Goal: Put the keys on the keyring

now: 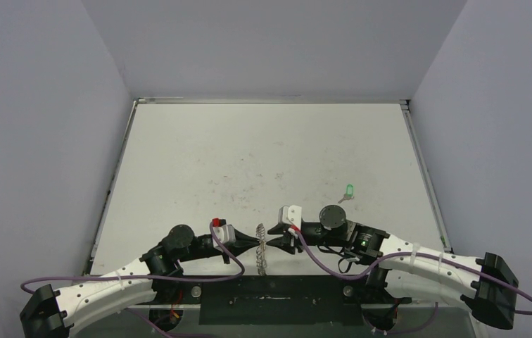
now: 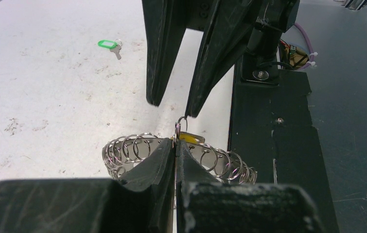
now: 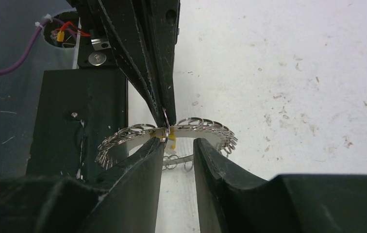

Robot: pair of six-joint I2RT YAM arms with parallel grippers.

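The keyring (image 2: 132,148), clamped upright in the closed left gripper (image 2: 175,147) at near centre, is seemingly being threaded with the yellow key (image 2: 190,138), nudged by the parted, empty right gripper (image 2: 173,108); the green key (image 2: 108,43), lying far right, must be fetched next.

Lab test booth: plain grey walls (image 1: 38,141) around a scuffed white table (image 1: 249,155).

The left jaws are closed, right jaws parted.
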